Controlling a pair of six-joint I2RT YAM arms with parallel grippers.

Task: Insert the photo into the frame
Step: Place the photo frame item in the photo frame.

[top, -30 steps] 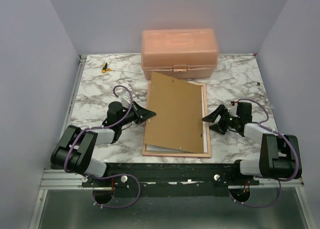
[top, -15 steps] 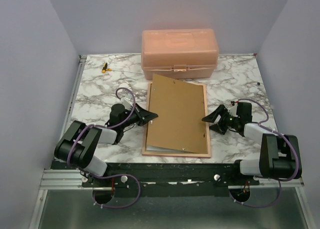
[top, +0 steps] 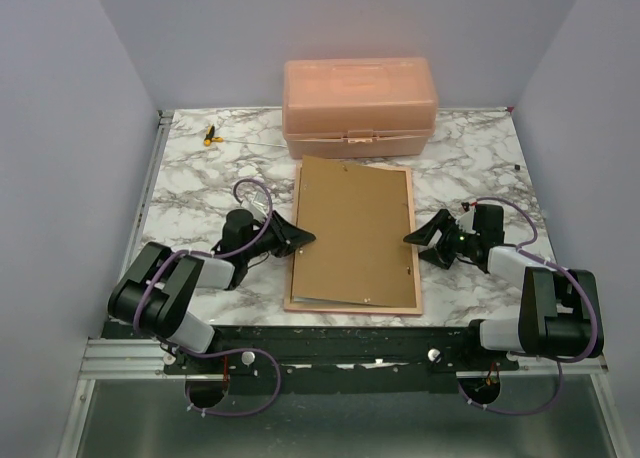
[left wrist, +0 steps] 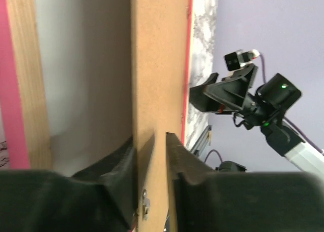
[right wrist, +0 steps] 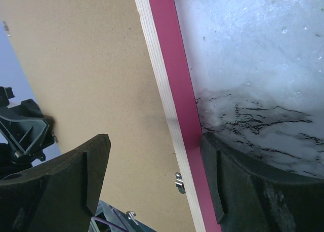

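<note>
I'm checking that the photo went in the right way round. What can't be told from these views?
- Printed side of the large thin photo: the left wrist view shows only white beneath the plain brown backing board; in the top view the board covers it.
- Pane of the pink-edged wooden frame: hidden under the board.
- The small yellow-and-black item: too small, top view.
- Contents of the salmon-pink plastic box: lid shut.

I get even, soft light overhead, sharp, barely any shadows. My wrist views blur close up: black gripper fingers (left wrist: 114,191) at six o'clock smear; white marbled desk (right wrist: 253,49) glares at one o'clock.
</note>
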